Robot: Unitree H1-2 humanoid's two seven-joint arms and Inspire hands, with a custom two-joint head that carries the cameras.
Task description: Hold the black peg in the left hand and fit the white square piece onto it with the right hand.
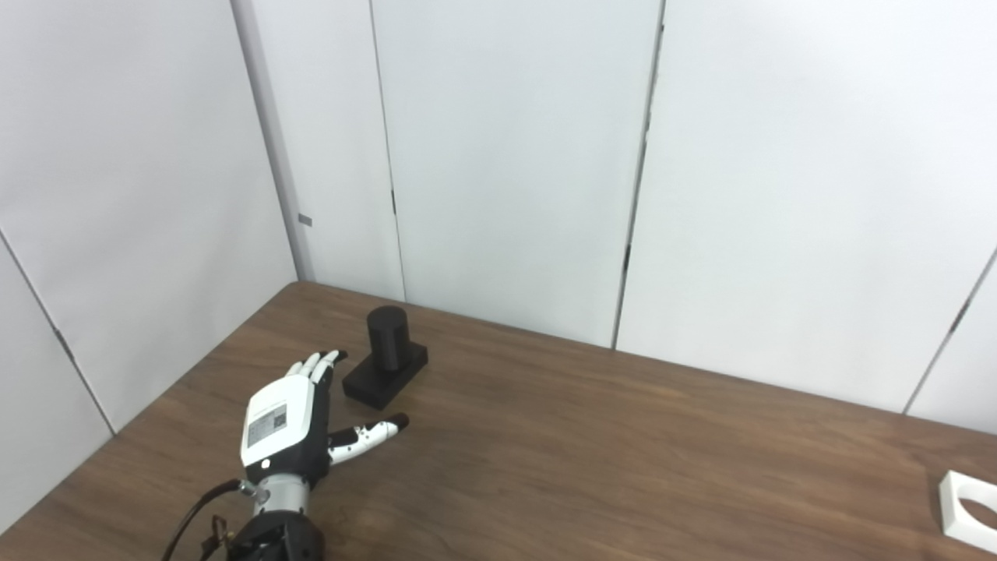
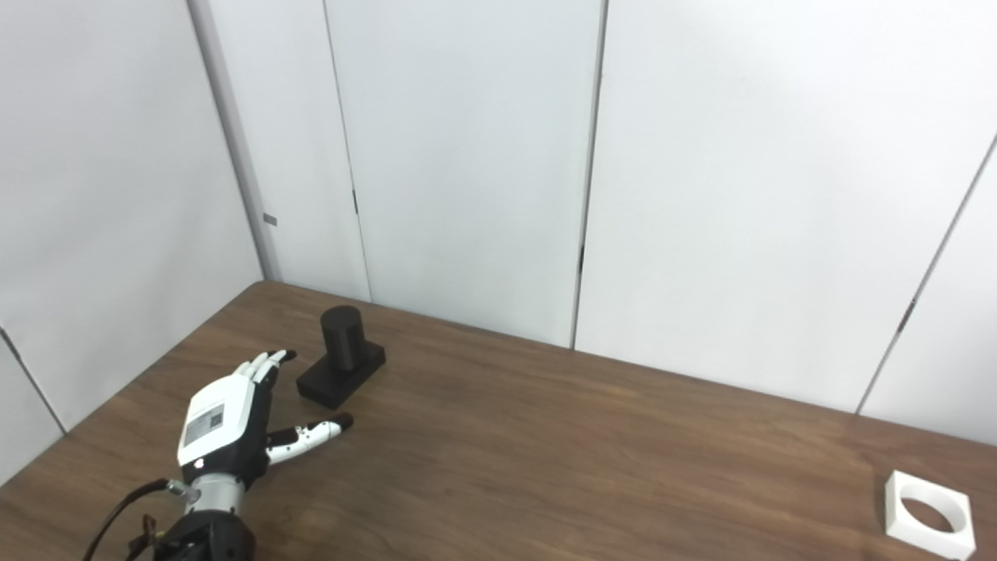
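One hand is in view, the left hand [image 2: 234, 425], with its fingers [image 2: 265, 365] stretched out flat and the thumb splayed to the side, holding nothing. It sits just short of the black peg [image 2: 343, 333], which stands upright on its block base [image 2: 340, 375] near the back left corner of the table [image 2: 561, 452]. The fingertips are close to the base but apart from it.

The white square piece [image 2: 931, 514], with a round hole through it, lies flat far off at the right edge of the table, well apart from the peg.

The likely risk is a nudge: if the outstretched fingers reach the base before they curl, the peg could slide toward the wall or tip. A grip taken high on the round post would also cover the part the white piece must slide over, so the hold probably belongs low, on the base.

The right hand is not in either view, so its state cannot be told. In the left eye view the white piece is cut off by the frame edge. Whether the hole matches the post closely cannot be judged from here.
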